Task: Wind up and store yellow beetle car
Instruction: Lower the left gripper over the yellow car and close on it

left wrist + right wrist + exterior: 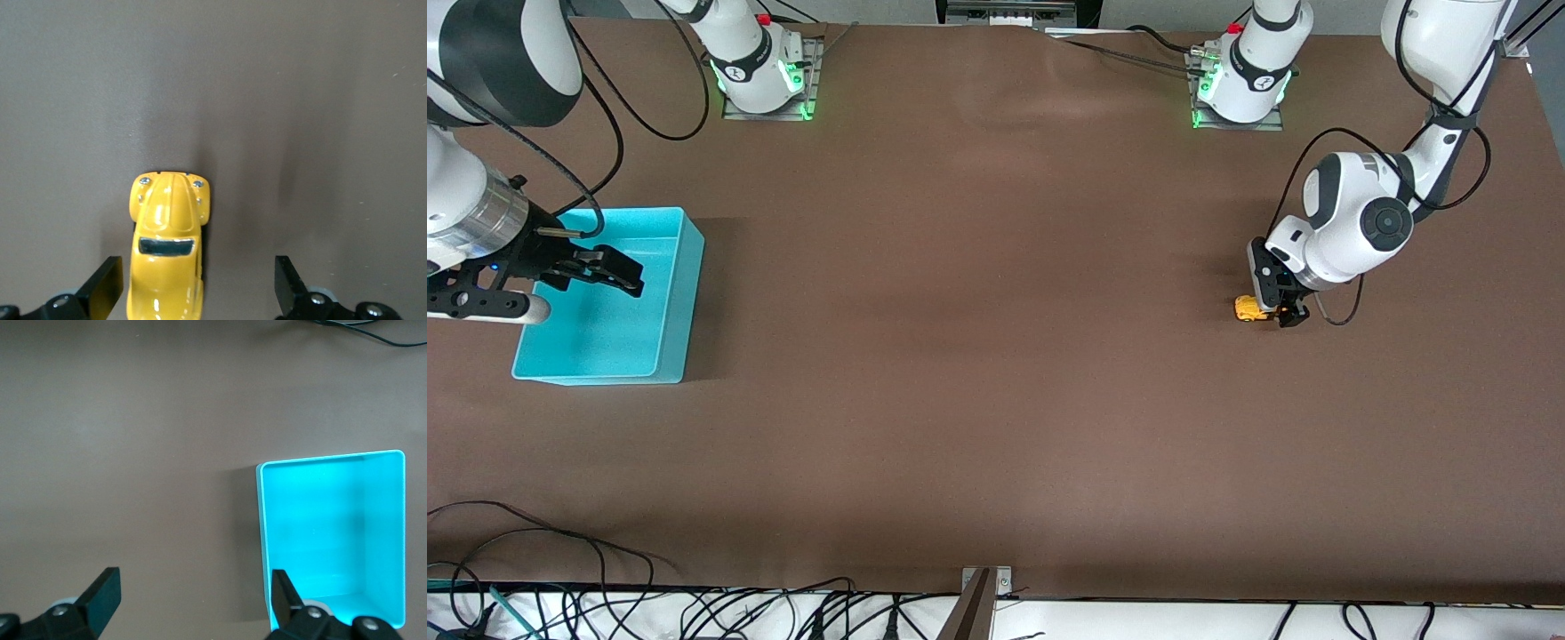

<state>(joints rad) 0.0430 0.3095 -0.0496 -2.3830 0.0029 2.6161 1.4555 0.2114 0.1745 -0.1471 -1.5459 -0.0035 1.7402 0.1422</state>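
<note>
A: Where's the yellow beetle car (167, 250)?

B: On the desk (996, 356), between the spread left pincer (197, 287) fingers; right pincer (609, 271) spread over the bin (333, 533).

A: Handling?

B: Probably light, hard, glossy; pinch its flanks.

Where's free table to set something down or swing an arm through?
Widest bare stretch: the table's middle, between the turquoise bin and the yellow beetle car. Crowded spots: the open left gripper straddles the car; the open right gripper hangs over the bin.
</note>
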